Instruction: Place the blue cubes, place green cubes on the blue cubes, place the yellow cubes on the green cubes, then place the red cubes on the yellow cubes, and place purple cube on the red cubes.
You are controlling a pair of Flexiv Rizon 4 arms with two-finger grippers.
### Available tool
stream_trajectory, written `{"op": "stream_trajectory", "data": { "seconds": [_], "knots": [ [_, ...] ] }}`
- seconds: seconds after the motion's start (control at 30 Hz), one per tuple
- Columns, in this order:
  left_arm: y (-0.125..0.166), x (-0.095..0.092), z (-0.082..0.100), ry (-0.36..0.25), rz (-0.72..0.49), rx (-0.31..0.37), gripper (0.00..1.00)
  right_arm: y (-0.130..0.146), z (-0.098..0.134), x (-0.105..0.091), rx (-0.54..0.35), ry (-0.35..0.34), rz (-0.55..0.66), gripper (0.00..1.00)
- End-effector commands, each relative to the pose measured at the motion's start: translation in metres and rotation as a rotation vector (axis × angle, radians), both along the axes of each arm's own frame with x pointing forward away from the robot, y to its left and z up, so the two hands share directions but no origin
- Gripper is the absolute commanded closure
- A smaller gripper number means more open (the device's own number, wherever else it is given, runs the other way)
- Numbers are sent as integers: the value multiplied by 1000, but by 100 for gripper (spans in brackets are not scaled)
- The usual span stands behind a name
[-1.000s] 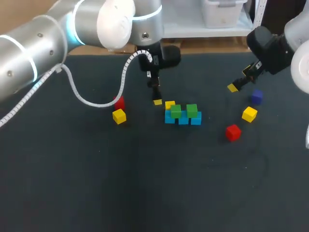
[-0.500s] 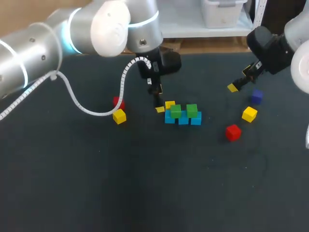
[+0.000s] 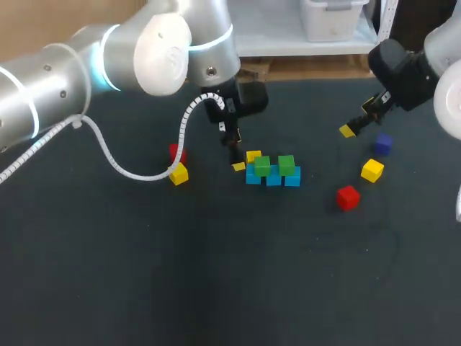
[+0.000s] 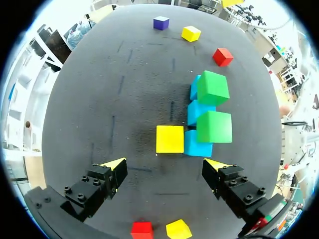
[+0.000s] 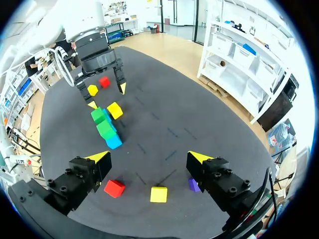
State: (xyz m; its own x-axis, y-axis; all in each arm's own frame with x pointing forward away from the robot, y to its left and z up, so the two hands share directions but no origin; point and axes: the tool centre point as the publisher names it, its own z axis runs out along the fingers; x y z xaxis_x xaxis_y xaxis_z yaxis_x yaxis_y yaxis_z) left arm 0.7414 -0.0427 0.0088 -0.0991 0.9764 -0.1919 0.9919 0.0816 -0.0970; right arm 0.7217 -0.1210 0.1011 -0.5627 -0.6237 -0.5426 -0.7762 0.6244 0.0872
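The left gripper [image 4: 166, 166] hangs low over the dark table [image 3: 216, 274] with its 2 fingers wide apart and nothing between them. Just ahead of the gap between those fingers lies a yellow cube [image 4: 169, 139], flat on the table and touching the side of the nearest of 3 blue cubes [image 4: 198, 145]. The blue cubes form a closely spaced row that runs away from the fingers, slightly to one side of the gap. 2 green cubes [image 4: 214, 127] sit on top of that row, and nothing rests on the green ones. Behind the left fingertips, under the gripper body, a red cube [image 4: 142, 230] and a second yellow cube [image 4: 178, 229] lie close together on the table. The right gripper [image 5: 148, 157] is held above the table, well apart from the row, its fingers also spread with nothing in them. Under the gap between its fingers lie 3 loose cubes: a second red cube [image 5: 114, 188] next to 1 finger, a third yellow cube [image 5: 158, 194] near the middle, and a purple cube [image 5: 193, 185] against the other finger and partly hidden by it. The blue and green row lies well ahead of the right fingers, with the left gripper beyond it.
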Motion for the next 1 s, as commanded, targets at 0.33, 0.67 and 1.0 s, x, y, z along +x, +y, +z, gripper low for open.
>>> {"op": "stream_trajectory", "data": {
  "seconds": [0.33,0.67,1.0],
  "knots": [
    [-1,9,-1,-23,13,0,0,0,0,0,1,-1,0,0],
    [-7,12,1,-48,4,-19,0,0,0,0,1,-1,0,0],
    [-9,15,-1,-53,-3,-19,0,0,0,0,1,-1,0,0]
  ]
}}
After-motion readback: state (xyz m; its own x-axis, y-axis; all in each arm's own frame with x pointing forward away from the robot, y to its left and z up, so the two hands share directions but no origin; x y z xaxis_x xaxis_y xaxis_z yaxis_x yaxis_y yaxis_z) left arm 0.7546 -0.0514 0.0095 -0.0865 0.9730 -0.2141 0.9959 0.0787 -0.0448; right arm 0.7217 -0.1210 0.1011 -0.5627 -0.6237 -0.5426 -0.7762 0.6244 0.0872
